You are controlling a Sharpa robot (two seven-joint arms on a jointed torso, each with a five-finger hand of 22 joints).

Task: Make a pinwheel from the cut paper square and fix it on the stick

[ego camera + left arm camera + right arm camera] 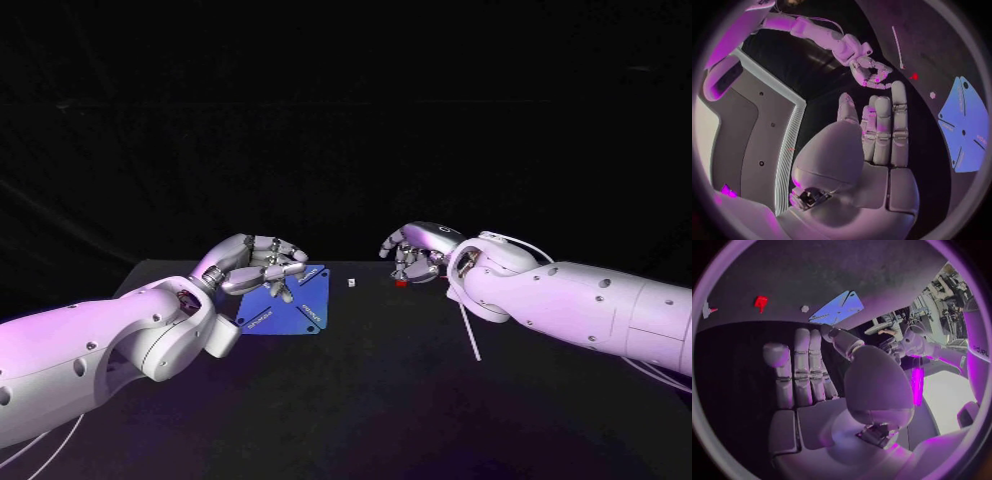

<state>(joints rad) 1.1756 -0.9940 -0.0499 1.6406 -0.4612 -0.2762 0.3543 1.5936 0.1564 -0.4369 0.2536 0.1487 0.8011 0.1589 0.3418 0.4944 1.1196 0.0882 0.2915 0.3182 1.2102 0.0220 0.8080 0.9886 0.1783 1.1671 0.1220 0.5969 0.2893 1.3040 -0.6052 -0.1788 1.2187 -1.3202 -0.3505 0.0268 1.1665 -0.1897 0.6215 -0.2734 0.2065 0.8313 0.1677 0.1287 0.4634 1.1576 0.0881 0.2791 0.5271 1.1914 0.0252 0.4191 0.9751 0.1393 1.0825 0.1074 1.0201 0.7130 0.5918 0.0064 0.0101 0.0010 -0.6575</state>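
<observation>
Head view: finds paper [286, 312] lying flat, its far corner under left hand [260, 268]; right hand [418, 255] apart, over pin [401, 283], stick [470, 335] lengthwise beside that arm.
Left wrist view: shows fingers [898, 115] straight, released, grasping nothing; paper off to their side.
Right wrist view: shows fingers [803, 365] bent, empty; paper beyond them.
Suggests left hand as nearer for folding.

Paper square [283, 312] print — too small, illegible
</observation>
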